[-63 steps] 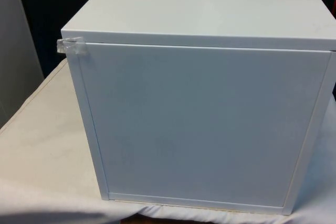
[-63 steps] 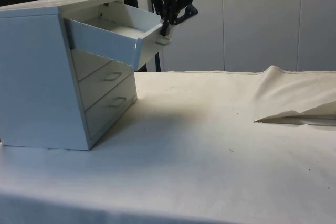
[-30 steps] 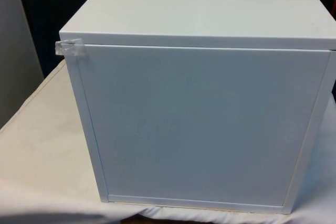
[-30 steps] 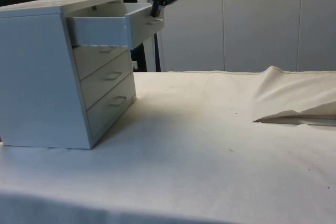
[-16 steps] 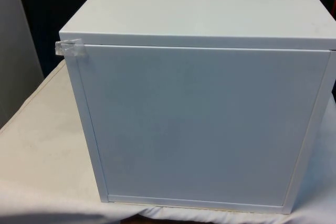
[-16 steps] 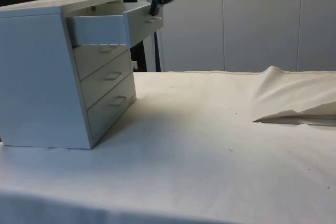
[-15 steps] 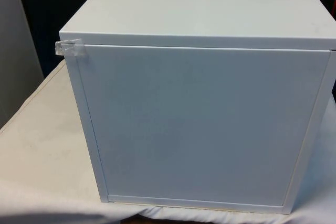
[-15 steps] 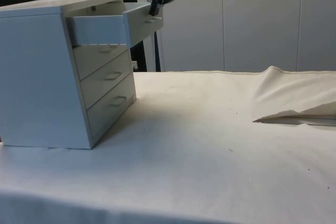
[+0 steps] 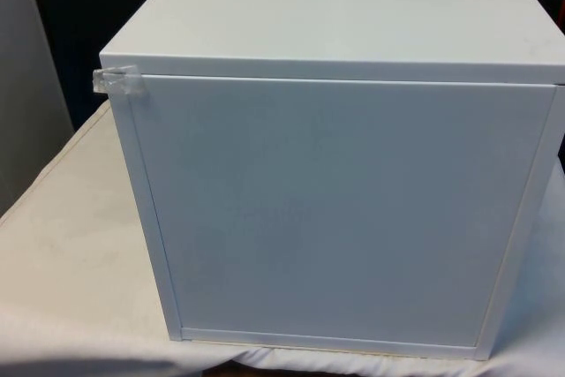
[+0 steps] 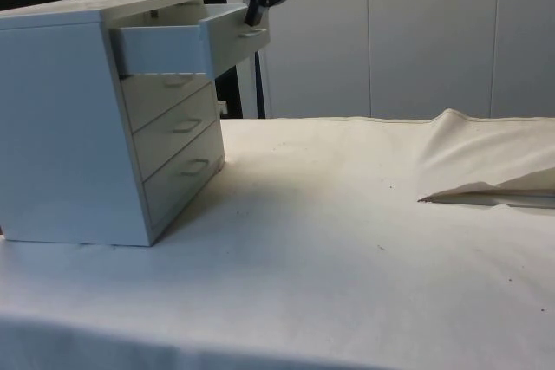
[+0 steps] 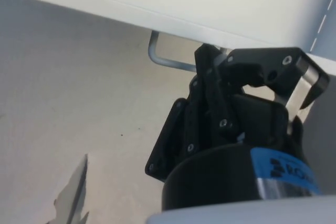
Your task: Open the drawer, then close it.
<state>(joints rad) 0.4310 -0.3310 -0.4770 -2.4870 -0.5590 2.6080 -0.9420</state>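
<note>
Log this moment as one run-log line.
phase: drawer open | top drawer: pulled out of chest | gripper: at drawer handle | lower drawers: shut

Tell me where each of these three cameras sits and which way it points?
Front view: sits low at the table's end, facing the plain back of the white chest.
Side view: sits beside the table, looking across the cloth at the chest's open top drawer, with the gripper at its front.
Wrist view: rides on the arm, looking past the gripper at the drawer's metal handle.
Side and wrist views share the gripper and the drawer.
</note>
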